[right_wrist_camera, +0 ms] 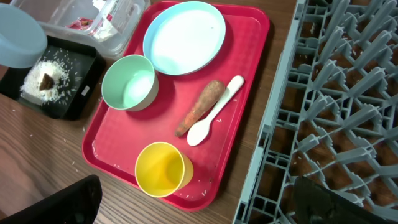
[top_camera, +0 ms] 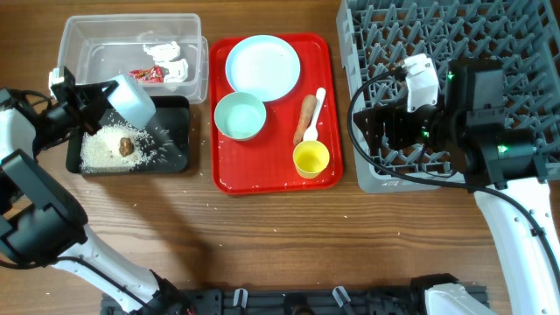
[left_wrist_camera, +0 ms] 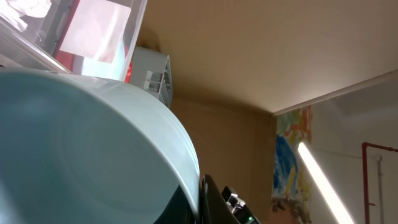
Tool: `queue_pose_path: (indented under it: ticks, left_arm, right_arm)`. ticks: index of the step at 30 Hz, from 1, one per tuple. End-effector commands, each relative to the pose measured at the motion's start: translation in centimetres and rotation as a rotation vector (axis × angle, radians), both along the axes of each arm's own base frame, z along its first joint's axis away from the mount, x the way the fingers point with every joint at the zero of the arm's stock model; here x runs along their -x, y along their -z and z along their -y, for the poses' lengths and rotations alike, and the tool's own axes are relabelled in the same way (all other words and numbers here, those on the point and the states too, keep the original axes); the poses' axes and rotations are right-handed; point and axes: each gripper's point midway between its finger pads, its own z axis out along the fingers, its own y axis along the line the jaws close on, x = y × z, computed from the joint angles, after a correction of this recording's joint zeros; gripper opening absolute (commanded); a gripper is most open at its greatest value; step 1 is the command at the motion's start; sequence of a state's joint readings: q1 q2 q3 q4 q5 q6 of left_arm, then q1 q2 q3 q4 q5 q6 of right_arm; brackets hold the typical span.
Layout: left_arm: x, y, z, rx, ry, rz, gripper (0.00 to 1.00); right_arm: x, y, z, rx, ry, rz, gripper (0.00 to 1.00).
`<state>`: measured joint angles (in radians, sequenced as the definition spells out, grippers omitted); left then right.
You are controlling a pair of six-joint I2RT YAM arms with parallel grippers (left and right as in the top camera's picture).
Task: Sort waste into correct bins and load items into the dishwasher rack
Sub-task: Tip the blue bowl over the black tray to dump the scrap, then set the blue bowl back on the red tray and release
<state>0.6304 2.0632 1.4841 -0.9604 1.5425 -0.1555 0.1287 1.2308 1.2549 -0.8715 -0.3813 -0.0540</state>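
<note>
My left gripper (top_camera: 103, 96) is shut on a pale blue bowl (top_camera: 133, 98), held tilted over the black bin (top_camera: 179, 131). The bowl fills the lower left of the left wrist view (left_wrist_camera: 81, 149). White rice (top_camera: 103, 150) and a brown lump (top_camera: 127, 147) lie in the black bin. The clear bin (top_camera: 87, 35) holds the wrapper (top_camera: 147, 75) and tissue (top_camera: 166, 57). On the red tray (top_camera: 262, 173) sit the plate (top_camera: 262, 67), second bowl (top_camera: 240, 115), carrot (top_camera: 304, 118), spoon (top_camera: 316, 109) and yellow cup (top_camera: 311, 158). My right gripper (top_camera: 372, 127) is open and empty at the rack's (top_camera: 490, 35) left edge.
Loose rice grains are scattered on the wood table round the black bin (top_camera: 197, 144) and on the tray. In the right wrist view the yellow cup (right_wrist_camera: 163, 169) lies just ahead of the open fingers, with the rack's grid (right_wrist_camera: 336, 93) to the right.
</note>
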Motion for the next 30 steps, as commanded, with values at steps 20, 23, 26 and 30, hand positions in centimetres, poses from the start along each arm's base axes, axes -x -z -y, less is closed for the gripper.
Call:
queue_pose_path:
  ticks: [20, 23, 26, 30]
  left_arm:
    - [6.8, 5.0, 23.5, -1.354, 0.472, -0.206, 0.04]
    - [8.4, 5.3, 26.2, -1.543, 0.491, -0.15, 0.04]
    - [9.4, 5.5, 27.6, -1.685, 0.473, -0.094, 0.04]
    - [10.1, 8.1, 28.1, -1.734, 0.462, -0.071, 0.04]
  right_arm:
    - [-0.4, -0.4, 0.0, -0.015, 0.02, 0.004, 1.0]
    - [-0.7, -0.3, 0.5, 0.012, 0.045, 0.008, 1.0]
    - [-0.7, -0.2, 0.6, 0.014, 0.047, 0.007, 1.0]
    - [-0.6, -0.2, 0.6, 0.015, 0.047, 0.002, 1.0]
